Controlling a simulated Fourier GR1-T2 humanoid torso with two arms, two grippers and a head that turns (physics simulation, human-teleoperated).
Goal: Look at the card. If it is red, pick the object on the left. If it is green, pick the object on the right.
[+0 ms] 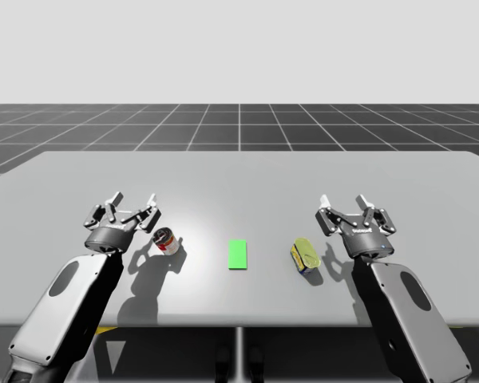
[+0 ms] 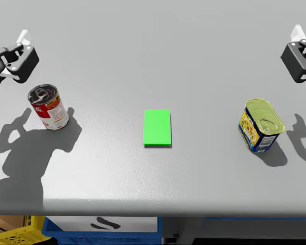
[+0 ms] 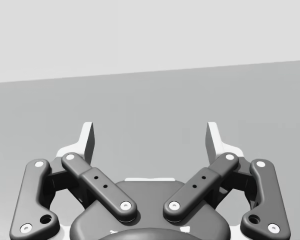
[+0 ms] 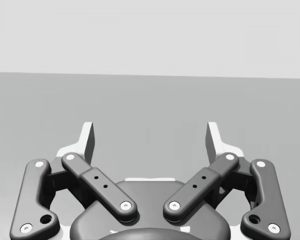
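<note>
The left gripper (image 1: 133,199) is wide open, and nothing sits between its two fingers. It hangs over the grey table (image 1: 239,171), just beside the red round can (image 1: 166,240), but it does not touch the can. The right gripper (image 1: 343,201) is wide open too, and it holds nothing. It hangs over the other side of the table, near the yellow and blue tin (image 1: 306,257), with a gap between them.

In each wrist view the two fingers stand far apart, with bare table ahead of them.

The card (image 2: 157,127) is green. It lies flat in the middle of the table, between the can and the tin, and touches neither. The red round can (image 2: 49,106) stands upright to the left of the card. The yellow and blue tin (image 2: 260,125) stands to the right of the card with its yellow top facing up. Dark shadows of the arms fall on the table beside the can and the tin.
</note>
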